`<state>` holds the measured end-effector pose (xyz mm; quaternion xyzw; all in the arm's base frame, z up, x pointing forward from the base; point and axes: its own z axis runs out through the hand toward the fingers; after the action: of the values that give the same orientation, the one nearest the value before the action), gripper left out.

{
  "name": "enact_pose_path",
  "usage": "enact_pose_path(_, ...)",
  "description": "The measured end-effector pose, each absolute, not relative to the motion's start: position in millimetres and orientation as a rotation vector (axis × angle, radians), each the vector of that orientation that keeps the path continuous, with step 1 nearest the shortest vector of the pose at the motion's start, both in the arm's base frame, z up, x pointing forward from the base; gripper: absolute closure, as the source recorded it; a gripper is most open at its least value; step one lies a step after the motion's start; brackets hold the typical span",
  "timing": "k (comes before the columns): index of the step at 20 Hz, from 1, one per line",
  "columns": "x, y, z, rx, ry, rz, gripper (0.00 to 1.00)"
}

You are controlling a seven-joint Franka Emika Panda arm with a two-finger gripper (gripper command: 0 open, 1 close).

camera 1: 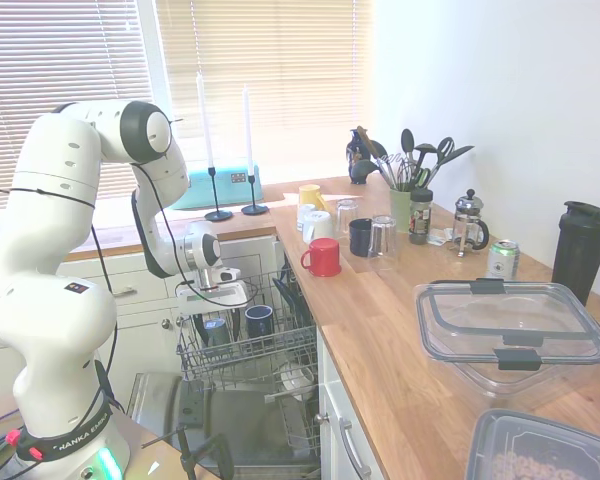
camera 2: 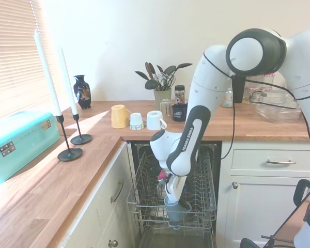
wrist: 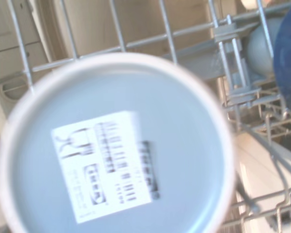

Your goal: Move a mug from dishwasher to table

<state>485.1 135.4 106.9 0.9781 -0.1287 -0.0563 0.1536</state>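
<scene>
Sunlit kitchen with white cabinets and a wooden worktop (camera 1: pixel 400 330) running round the corner under blinds. Below it the dishwasher (camera 2: pixel 173 204) stands open, door dropped and its grey wire rack pulled out.

The mug (camera 2: pixel 172 211) is a small dull slate-blue piece standing upside down in the near part of the rack. The wrist view shows its flat base (wrist: pixel 117 148) from straight above: pale grey-blue, ringed by an unglazed rim, with a white printed label stuck across the middle; the print is too blurred to read. Its handle cannot be made out in any view.

Directly over the mug hangs the end effector (camera 2: pixel 171 199), pointing down into the rack, its tip right at the mug's base. In the first exterior view it (camera 1: pixel 216 305) sits just above the mug (camera 1: pixel 214 331), with the wires partly in the way. Whether its fingers are spread, closed or already touching the mug cannot be told from either outside view.

Just right of the mug in the first exterior view stands a navy mug (camera 1: pixel 259 320), also in the rack. Up on the worktop, well apart from the rack, a red mug (camera 1: pixel 323 257) stands near the edge among other cups.
</scene>
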Motion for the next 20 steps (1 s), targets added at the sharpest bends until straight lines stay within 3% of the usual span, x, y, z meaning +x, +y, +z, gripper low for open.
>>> enact_pose_path(20, 471.8, 153.5, 100.6, 3.056, -0.239, 0.042, 0.0)
